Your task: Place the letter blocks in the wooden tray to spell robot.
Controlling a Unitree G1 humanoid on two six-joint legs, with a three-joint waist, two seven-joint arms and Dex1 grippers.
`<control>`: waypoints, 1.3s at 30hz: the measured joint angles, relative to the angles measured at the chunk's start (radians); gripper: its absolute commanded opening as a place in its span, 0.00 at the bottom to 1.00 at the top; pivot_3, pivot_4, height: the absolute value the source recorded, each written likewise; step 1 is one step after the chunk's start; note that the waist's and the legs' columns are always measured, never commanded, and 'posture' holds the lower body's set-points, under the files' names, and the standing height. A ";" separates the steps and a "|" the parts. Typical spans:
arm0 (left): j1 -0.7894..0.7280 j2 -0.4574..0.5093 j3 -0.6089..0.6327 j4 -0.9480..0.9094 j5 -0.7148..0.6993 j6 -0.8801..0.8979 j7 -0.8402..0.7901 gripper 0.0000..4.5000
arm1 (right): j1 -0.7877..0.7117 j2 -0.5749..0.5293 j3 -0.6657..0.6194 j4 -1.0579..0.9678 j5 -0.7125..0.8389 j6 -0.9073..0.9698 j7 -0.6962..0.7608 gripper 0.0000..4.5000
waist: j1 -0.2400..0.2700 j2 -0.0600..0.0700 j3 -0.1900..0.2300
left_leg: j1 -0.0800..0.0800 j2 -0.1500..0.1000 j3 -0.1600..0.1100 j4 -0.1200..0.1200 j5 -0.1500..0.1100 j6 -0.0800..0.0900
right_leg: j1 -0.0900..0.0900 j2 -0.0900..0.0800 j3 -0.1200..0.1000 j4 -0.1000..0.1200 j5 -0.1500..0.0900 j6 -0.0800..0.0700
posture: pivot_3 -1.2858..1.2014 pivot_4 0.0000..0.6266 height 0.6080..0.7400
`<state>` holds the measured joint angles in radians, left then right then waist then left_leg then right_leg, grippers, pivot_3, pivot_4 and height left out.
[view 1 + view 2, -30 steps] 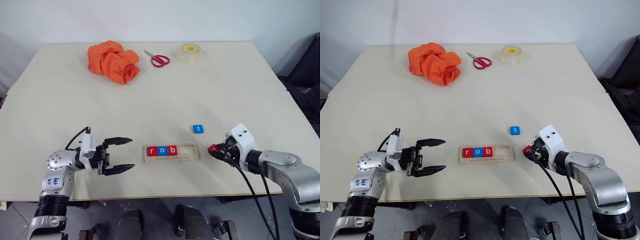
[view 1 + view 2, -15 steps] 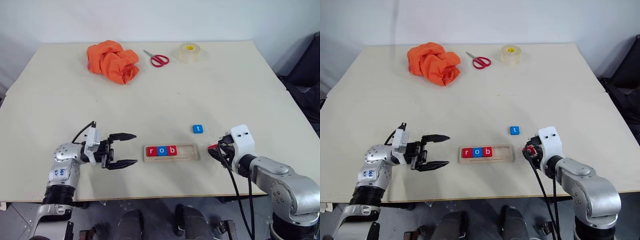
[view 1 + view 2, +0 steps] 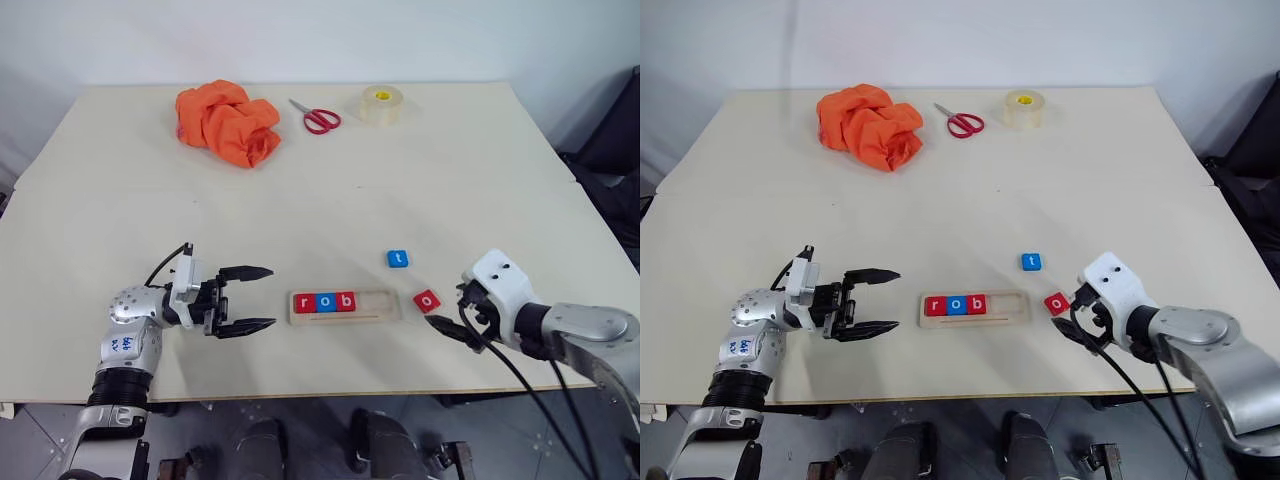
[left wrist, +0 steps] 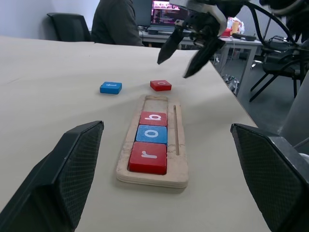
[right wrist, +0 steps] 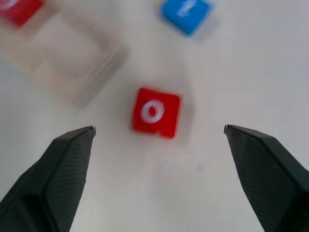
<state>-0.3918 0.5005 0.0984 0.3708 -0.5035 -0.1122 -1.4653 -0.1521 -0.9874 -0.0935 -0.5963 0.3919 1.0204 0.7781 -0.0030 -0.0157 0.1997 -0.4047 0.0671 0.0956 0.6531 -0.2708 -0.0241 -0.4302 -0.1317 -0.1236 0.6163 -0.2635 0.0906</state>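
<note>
Three blocks, r-o-b, sit in your tray (image 3: 345,305) at lower centre; red o (image 3: 427,299) lies just right of it, blue t (image 3: 397,258) above. Both grippers, left (image 3: 247,298) and right (image 3: 447,321), spread empty.

Orange cloth (image 3: 227,122), red scissors (image 3: 317,117) and tape roll (image 3: 380,104) along the table's (image 3: 450,190) far edge.

Blurred in the right wrist view: wooden tray (image 5: 72,63), corner only, and a red block (image 5: 17,9) cut by the edge. Letter on the blue block (image 5: 186,14) unreadable there. Seated person (image 4: 116,21) cropped at the shoulders.
</note>
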 measured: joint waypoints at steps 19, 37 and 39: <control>0.145 0.020 0.035 -0.162 -0.006 0.029 0.074 1.00 | -0.418 0.014 0.375 0.721 -0.281 -0.790 0.508 0.99 | -0.001 0.000 0.000 | 0.000 0.000 0.003 0.002 0.000 -0.001 | -0.001 0.000 0.002 0.000 0.001 0.002 | 0.52 0.24 1.00; 0.207 0.026 0.053 -0.242 -0.009 0.046 0.125 1.00 | -0.507 0.103 0.404 0.906 -0.345 -0.974 0.658 0.33 | -0.002 0.000 0.000 | 0.001 0.002 0.004 0.007 0.000 -0.001 | 0.000 0.000 0.002 0.004 0.002 0.001 | 0.52 0.24 1.00; 0.207 0.026 0.053 -0.242 -0.009 0.046 0.127 1.00 | -0.507 0.103 0.404 0.908 -0.345 -0.972 0.658 0.33 | -0.002 0.000 0.000 | 0.001 0.002 0.004 0.008 0.000 -0.002 | 0.000 0.000 0.002 0.004 0.002 0.001 | 0.52 0.24 1.00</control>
<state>-0.1850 0.5263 0.1512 0.1292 -0.5122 -0.0662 -1.3381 -0.6590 -0.8848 0.3102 0.3112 0.0466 0.0483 1.4363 -0.0049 -0.0157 0.1999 -0.4037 0.0688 0.0993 0.6607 -0.2712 -0.0256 -0.4301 -0.1318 -0.1219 0.6199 -0.2617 0.0913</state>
